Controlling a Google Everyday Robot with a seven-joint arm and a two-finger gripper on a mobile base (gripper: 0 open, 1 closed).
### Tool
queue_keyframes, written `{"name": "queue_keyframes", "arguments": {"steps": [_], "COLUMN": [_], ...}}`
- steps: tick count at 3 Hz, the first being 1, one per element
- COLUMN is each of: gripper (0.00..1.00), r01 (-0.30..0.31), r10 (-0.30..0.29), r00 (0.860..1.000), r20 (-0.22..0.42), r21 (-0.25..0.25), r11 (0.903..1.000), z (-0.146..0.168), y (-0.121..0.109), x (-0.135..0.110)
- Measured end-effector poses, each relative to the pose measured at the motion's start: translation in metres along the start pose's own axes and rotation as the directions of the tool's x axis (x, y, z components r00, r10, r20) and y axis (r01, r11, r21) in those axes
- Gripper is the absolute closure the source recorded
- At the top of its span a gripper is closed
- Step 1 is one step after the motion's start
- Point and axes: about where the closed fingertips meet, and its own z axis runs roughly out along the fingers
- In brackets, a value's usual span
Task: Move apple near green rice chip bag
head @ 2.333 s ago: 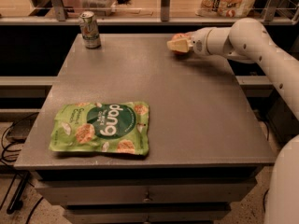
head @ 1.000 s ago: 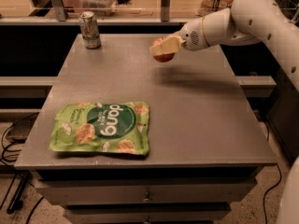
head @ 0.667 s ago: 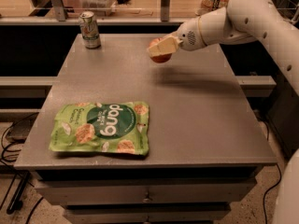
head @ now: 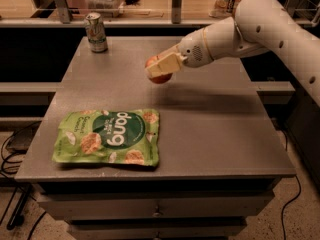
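The green rice chip bag (head: 108, 136) lies flat on the front left of the grey table (head: 210, 119), with white "dang" lettering. My gripper (head: 160, 69) comes in from the right on a white arm and is shut on the small red apple (head: 159, 76). It holds the apple in the air over the middle of the table, above and to the right of the bag. The cream fingers (head: 162, 64) cover the middle of the apple.
A pale green-and-silver soda can (head: 95, 32) stands at the back left corner of the table. A rail and glass partition run behind the table. Drawers sit under the table's front edge. Cables lie on the floor at the left.
My gripper has carried the apple from the back right of the table leftward and toward the front, closer to the bag. The bag and the can have not moved.
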Motion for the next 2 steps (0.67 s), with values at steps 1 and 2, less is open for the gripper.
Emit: {"name": "queue_keyframes", "arguments": {"steps": [1,2], "gripper": [0.83,0.6], "r01": [0.042,0.056], "r10": [-0.041,-0.054], "r00": [0.999,0.998], "r20": [0.004,0.014], "r21": [-0.104,-0.164], "r11": [0.9937,0.9849], "z": [0.014,0.021], "y": [0.04,0.062], "x": [0.016,0.034]}}
